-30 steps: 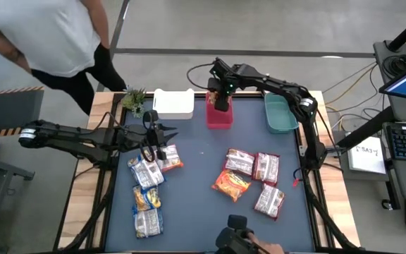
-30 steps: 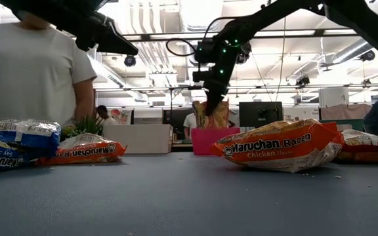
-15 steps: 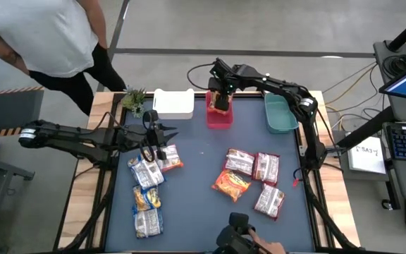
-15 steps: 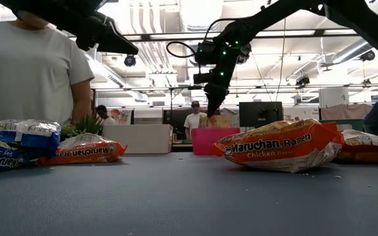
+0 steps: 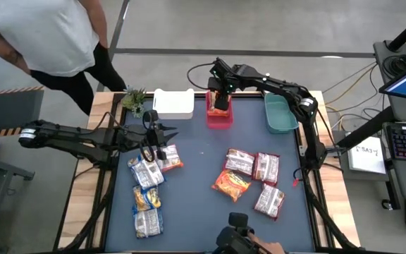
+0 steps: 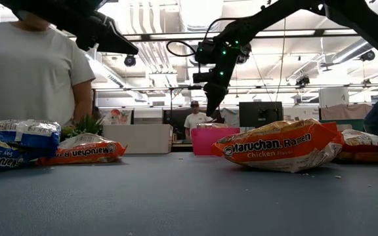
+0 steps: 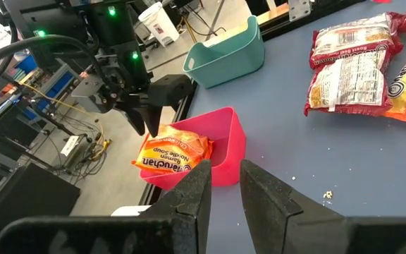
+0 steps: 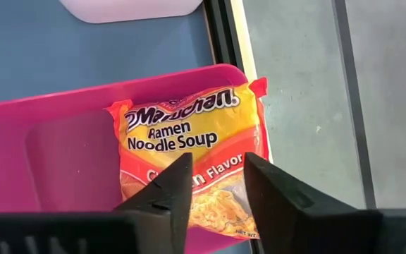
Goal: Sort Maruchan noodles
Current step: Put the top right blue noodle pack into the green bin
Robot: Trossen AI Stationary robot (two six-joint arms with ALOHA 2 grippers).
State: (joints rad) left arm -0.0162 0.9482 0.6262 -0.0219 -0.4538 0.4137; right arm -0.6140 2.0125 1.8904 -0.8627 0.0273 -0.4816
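An orange Maruchan packet [image 8: 189, 148] lies flat inside the pink bin [image 5: 218, 118] at the table's far middle, its far end over the bin's rim [image 7: 162, 168]. My right gripper [image 8: 218, 161] hangs open just above it, fingers pointing down, touching nothing. My left gripper [image 7: 224, 173] hovers open over the left group of packets [image 5: 146, 173], holding nothing. More packets [image 5: 252, 176] lie on the blue mat at the right, one of them orange [image 6: 277, 145].
A white bin [image 5: 173, 104] stands left of the pink one and a teal bin [image 5: 279, 113] right of it. A small green plant [image 5: 134, 100] sits at the far left corner. A person [image 5: 48, 35] stands beyond that corner.
My right gripper has let go of the orange packet it held hanging above the pink bin. The packet has dropped into the bin and now lies flat. The gripper has stayed over the bin.
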